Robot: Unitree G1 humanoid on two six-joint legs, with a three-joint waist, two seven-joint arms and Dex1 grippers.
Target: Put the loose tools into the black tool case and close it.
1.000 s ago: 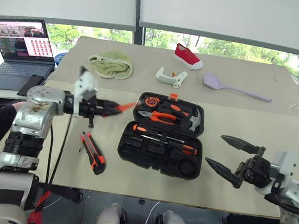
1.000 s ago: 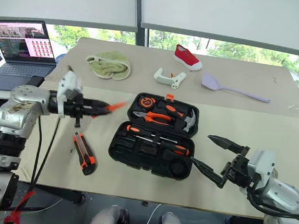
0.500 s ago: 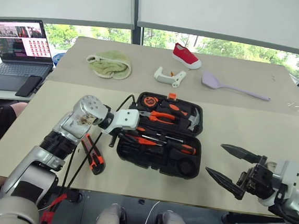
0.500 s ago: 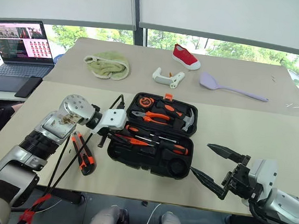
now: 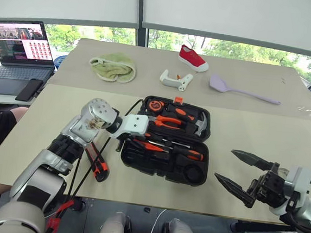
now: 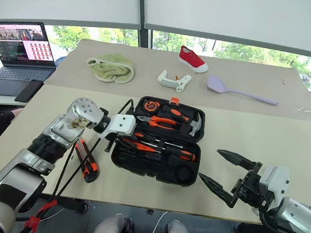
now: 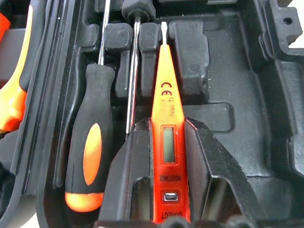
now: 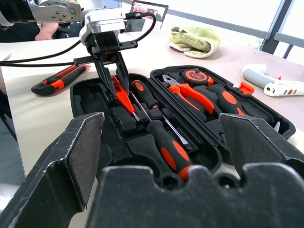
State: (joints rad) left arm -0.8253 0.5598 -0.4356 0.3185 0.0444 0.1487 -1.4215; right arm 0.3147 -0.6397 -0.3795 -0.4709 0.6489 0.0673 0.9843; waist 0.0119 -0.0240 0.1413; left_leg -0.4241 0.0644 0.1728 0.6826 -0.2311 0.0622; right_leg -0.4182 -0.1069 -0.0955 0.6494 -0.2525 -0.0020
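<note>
My left fingers (image 7: pixel 128 166) clamped on the slim all-orange voltage tester (image 7: pixel 167 123), its flat tip pointing into the moulded slots of the lower tray. Seen from my right wrist, the left gripper (image 8: pixel 115 71) comes down steeply over the near-left corner of the black plastic clamshell tool case (image 5: pixel 164 169), blade angled into the tray but not yet lying flat, as far as I can judge.

Just beside it in the tray: a black-and-orange-handled screwdriver (image 7: pixel 90 156), seated along its slot. A second black-and-orange screwdriver (image 8: pixel 166 145) lies further along the same tray. Upper half of the case holds orange-handled pliers (image 5: pixel 168 121), a small hammer (image 5: pixel 203 123) and a round orange-and-black tape measure (image 5: pixel 155 105).

My right fingers (image 6: pixel 215 184) spread wide and empty, hovering off the worktop edge, well apart from the case.

Still out: the orange-and-black utility knife (image 6: pixel 86 162), on the beige worktop (image 5: pixel 251 141) near the case's left side. Small dark tape roll: cannot find it for certain.

Progress: past halfway, I reckon. Left to do: release the orange voltage tester in its slot, fetch the knife, fold the lid, press the small orange latch (image 5: pixel 180 100).

Far side, not mine to pack: lilac spatula (image 5: pixel 242 90), white plastic handled object (image 5: pixel 176 80), green cloth (image 5: pixel 114 66), red shoe (image 5: pixel 193 57).
</note>
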